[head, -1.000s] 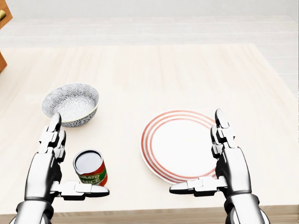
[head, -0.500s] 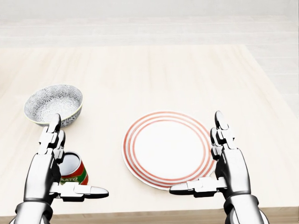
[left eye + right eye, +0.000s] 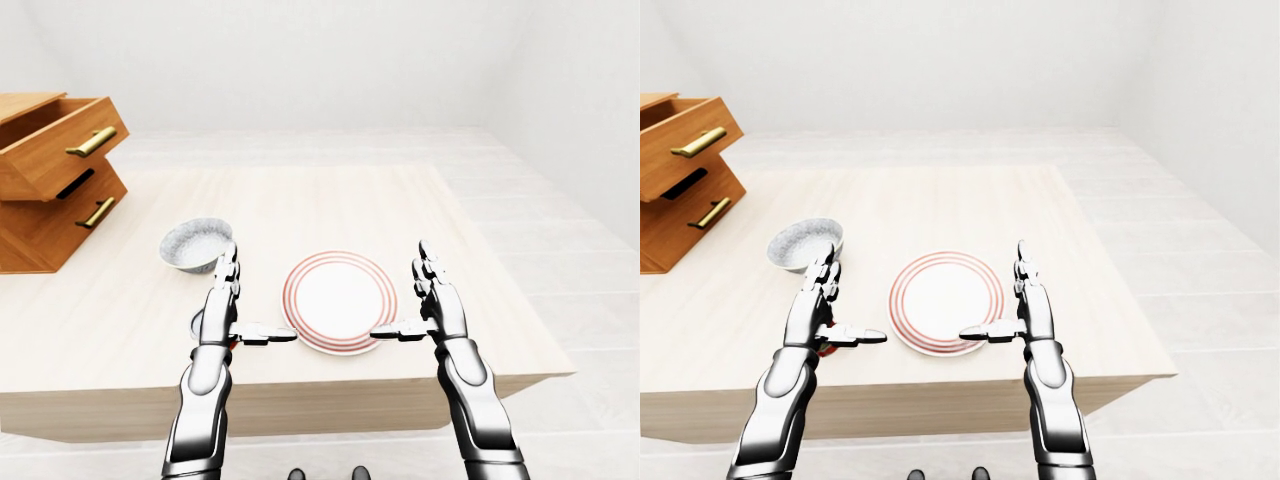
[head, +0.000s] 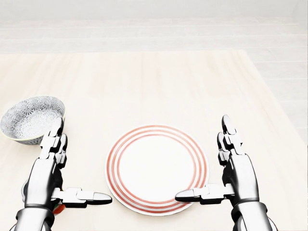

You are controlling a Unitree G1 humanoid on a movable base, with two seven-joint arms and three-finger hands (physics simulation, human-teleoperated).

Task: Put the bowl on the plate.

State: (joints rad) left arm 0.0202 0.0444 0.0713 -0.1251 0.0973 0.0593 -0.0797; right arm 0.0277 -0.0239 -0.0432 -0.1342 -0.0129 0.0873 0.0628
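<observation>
Low on the table [image 4: 159, 82], head view: plate [image 4: 157, 168] dead centre between both hands. Up at far left, bowl [image 4: 32, 119], upright, well apart from plate. Left hand [image 4: 44, 175] spread wide, just below bowl, gripping nothing. Right hand [image 4: 239, 175] spread likewise, thumb over plate's right rim.

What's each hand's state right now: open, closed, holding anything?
Left hand: open, holding nothing; the bowl is not grasped.
Right hand: open, holding nothing.
</observation>
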